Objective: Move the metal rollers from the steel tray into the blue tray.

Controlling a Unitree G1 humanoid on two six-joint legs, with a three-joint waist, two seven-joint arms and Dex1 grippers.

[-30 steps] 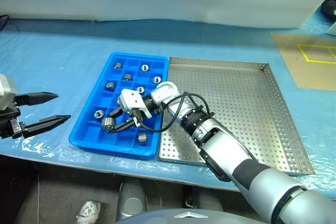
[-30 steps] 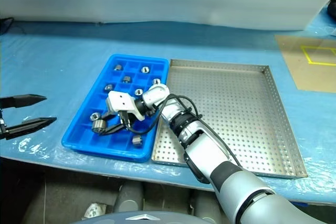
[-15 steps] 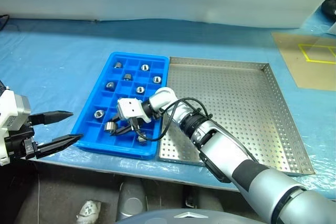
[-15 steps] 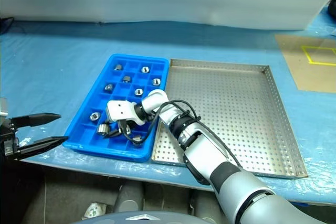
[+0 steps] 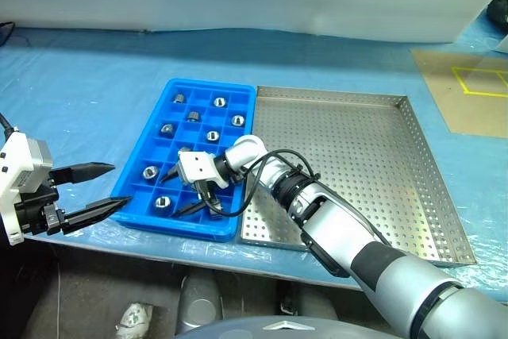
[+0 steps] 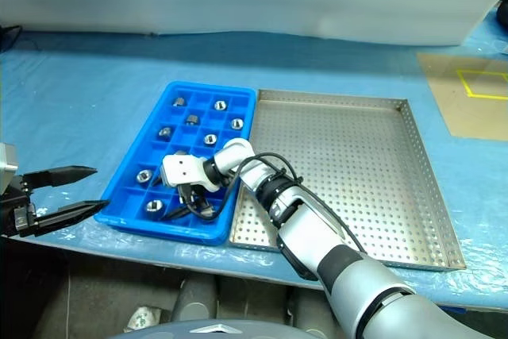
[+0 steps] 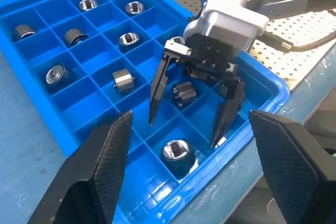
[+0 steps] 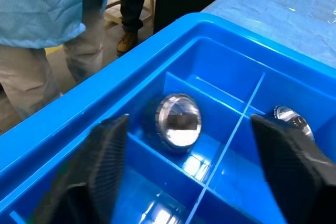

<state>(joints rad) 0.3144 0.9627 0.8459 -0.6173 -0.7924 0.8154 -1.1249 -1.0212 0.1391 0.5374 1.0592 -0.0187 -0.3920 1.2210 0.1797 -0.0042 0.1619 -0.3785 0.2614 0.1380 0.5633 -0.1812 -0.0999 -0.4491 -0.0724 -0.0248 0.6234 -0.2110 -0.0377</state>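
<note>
— How do the arms sit?

— The right arm reaches across the steel tray [image 5: 349, 148], bare of rollers, to the blue tray [image 5: 135, 171]. The right claw [image 7: 191, 113] hangs over the near compartments with its fingers wide apart and tips angled down, holding nothing. The left claw [image 5: 99, 188] hovers off the bench's near edge, beside the blue tray's near corner, fingers wide apart and empty, pointing at the right claw.

— And the rollers?

— One roller [image 7: 177, 151] stands on end just below the right claw's tips, its hole facing up. Another roller [image 7: 184, 94] lies on its side between the fingers, one row farther in, untouched. The other rollers [image 5: 213, 136] sit one to a compartment beyond the claw, some on end, some tipped over.

— Anything beyond the bench?

— A person's legs [image 8: 47, 56] stand past the blue tray's rim.
</note>
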